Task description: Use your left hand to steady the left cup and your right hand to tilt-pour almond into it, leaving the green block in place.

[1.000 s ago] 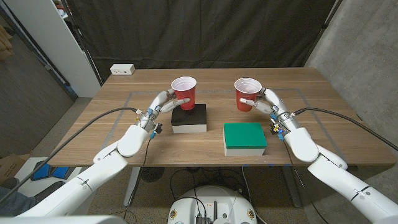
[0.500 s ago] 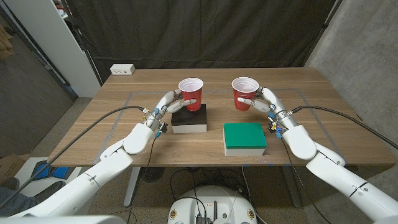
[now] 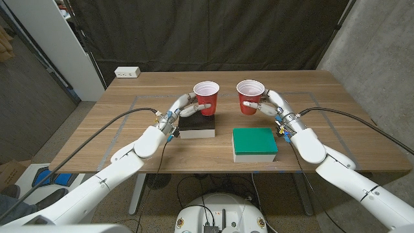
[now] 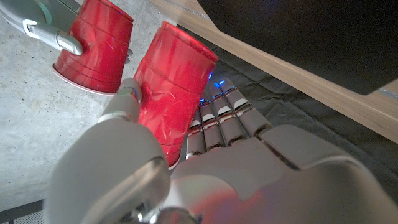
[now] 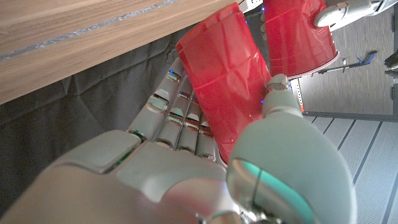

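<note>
left hand wraps left red cup, held over black-and-white block; right hand clasps right red cup just beside it, both upright, rims near each other (insides show white, contents cannot be told). green block sits on wooden table, near front edge.

Red cups, green block
</note>
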### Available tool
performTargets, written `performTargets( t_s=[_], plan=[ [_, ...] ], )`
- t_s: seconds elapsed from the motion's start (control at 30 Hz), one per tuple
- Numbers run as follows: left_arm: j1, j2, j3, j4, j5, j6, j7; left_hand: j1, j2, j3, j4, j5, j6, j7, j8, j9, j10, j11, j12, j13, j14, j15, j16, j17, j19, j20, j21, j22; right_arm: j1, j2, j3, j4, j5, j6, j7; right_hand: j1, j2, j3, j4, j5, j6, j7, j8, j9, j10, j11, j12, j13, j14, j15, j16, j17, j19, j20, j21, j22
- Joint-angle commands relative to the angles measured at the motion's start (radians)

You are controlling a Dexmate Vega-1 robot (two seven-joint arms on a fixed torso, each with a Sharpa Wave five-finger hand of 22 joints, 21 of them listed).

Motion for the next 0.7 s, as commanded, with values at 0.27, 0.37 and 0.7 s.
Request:
performTargets(
  t_s=[0.27, 0.37, 0.7],
  plan=[
    [-0.053, 0.001, 0.057, -0.017, 0.031, 0.026, -0.063, 0.007, 0.001, 0.004, -0.002, 0.004, 0.010, 0.000, 0.003, 0.006, 0.009, 0.003, 0.000, 0.005, 0.011, -0.043, -0.003, -0.001, 0.007, -0.004, 0.005, 0.004, 0.020, -0.019, -0.016, -0.030, -0.016, -0.041, 0.011, 0.005, 0.003, -0.007, 0.002, -0.003, 0.016, 0.008, 0.000, 0.002, 0.016, 0.004, -0.005, 0.001, 0.013, 0.002, 0.003, -0.001, 0.009, 0.003, -0.002, 0.005],
    [-0.058, -0.001, 0.062, -0.015, 0.032, 0.029, -0.069, 0.007, 0.001, 0.004, -0.001, 0.004, 0.010, 0.001, 0.003, 0.006, 0.009, 0.002, 0.000, 0.005, 0.011, -0.043, -0.003, 0.000, 0.007, -0.005, 0.004, 0.004, 0.025, -0.022, -0.018, -0.039, -0.021, -0.051, 0.014, 0.005, 0.003, -0.007, 0.002, -0.003, 0.019, 0.007, 0.001, 0.002, 0.018, 0.005, -0.005, 0.001, 0.013, 0.001, 0.003, -0.001, 0.012, 0.004, -0.001, 0.005],
    [-0.071, -0.003, 0.078, -0.011, 0.024, 0.027, -0.096, 0.007, 0.002, 0.004, -0.001, 0.005, 0.010, 0.000, 0.003, 0.006, 0.009, 0.004, 0.000, 0.005, 0.012, -0.041, -0.003, 0.000, 0.007, -0.003, 0.004, 0.004, 0.044, -0.040, -0.030, -0.071, -0.062, -0.101, 0.027, 0.006, 0.005, -0.009, 0.002, -0.004, 0.031, 0.000, 0.003, 0.002, 0.030, 0.003, -0.004, -0.001, 0.023, -0.002, 0.005, -0.004, 0.017, 0.005, -0.001, 0.006]
  ],
)
